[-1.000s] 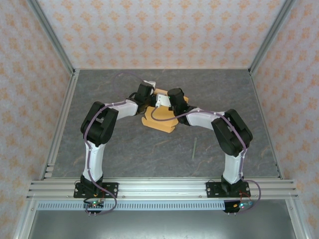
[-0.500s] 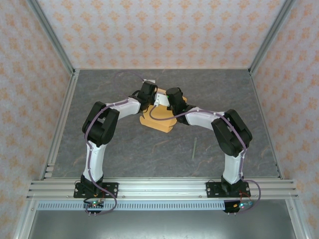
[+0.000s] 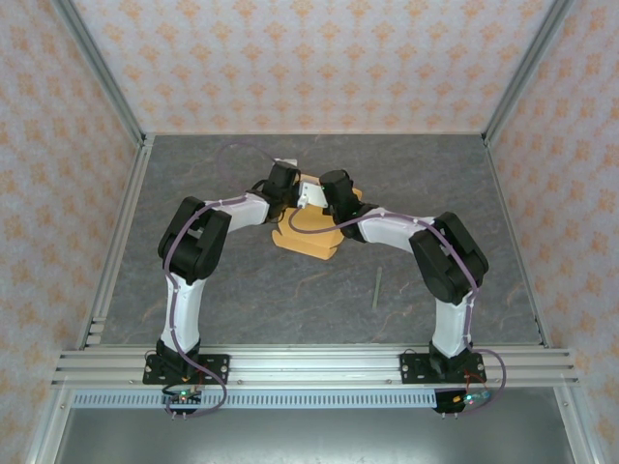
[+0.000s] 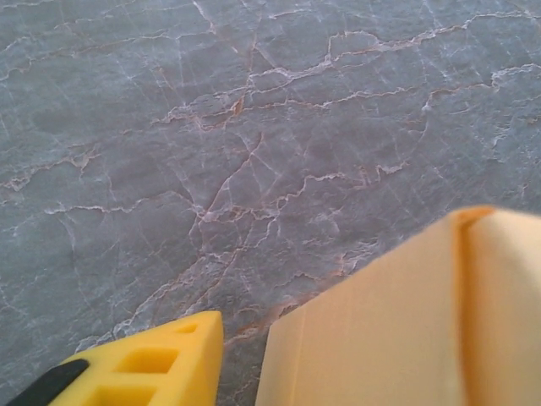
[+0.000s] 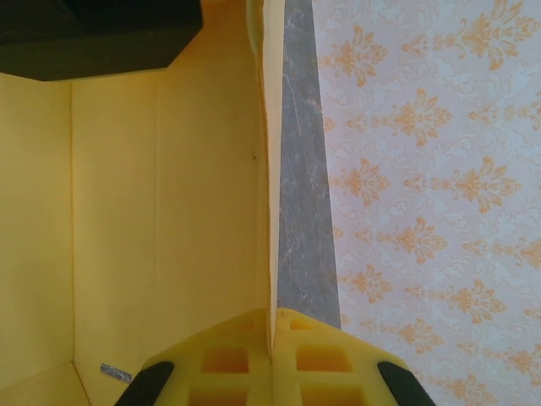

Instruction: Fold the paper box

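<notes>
Paper box sits mid-table, a bit toward the far side: tan card, near panel lying flat, far part under the two wrists. In the R wrist view it shows an inner face w/ crease lines and one thin upright wall running edge-on into the R gripper. The pads are pinched tight on that wall, so it's closed and gripping the box.

L gripper is at the box's far-left side. L wrist view gives one yellow finger low over the table, w/ a folded edge of the card just beside it, a sliver of grey between, not touching. 2nd finger is out of frame, so can't tell if L is open or shut, or holding anything.

Change over the last sec is small: L wrist nudged toward the far side & came back, R wrist edged slightly left, box outline approx the same. My read: L is re-placing itself on a flap while R keeps the wall pinned up, so the fold is part-way, w/ no closed box yet.

Outward: grey marbled table, thin greenish stick lying well apart to the right, patterned walls round the cell
</notes>
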Controlling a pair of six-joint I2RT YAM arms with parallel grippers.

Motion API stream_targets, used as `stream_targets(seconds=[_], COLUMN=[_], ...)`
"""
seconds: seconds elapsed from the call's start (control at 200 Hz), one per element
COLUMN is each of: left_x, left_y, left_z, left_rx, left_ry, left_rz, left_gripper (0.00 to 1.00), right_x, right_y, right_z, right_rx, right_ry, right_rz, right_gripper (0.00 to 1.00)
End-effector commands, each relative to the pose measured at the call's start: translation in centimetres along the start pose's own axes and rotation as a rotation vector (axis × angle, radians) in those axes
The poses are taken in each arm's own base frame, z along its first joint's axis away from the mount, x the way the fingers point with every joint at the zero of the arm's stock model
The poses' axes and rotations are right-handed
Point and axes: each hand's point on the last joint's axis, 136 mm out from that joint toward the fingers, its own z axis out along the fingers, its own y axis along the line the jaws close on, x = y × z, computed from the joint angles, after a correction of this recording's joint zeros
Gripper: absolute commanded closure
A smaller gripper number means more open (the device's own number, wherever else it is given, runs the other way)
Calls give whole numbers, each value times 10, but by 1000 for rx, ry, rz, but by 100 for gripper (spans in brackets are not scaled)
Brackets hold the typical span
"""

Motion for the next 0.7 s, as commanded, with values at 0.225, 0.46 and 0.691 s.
stream_targets(seconds=[0.225,0.46,0.691], left_x=[-26,-26,-28], left_y=[-2,-3,-3], left_z=[-22,-25,-27], left_rx=[92,148,165], left_ry=[-88,-81,-83], left_rz=[1,42,68], left_gripper=[51,47,63], right_x=[-5,-5,-6], right_y=[-6,-7,-7], right_z=[1,0,0], right_rx=[-3,-4,-6], right_ry=[12,9,7], right_rz=[5,0,-1], right_gripper=[100,100,100])
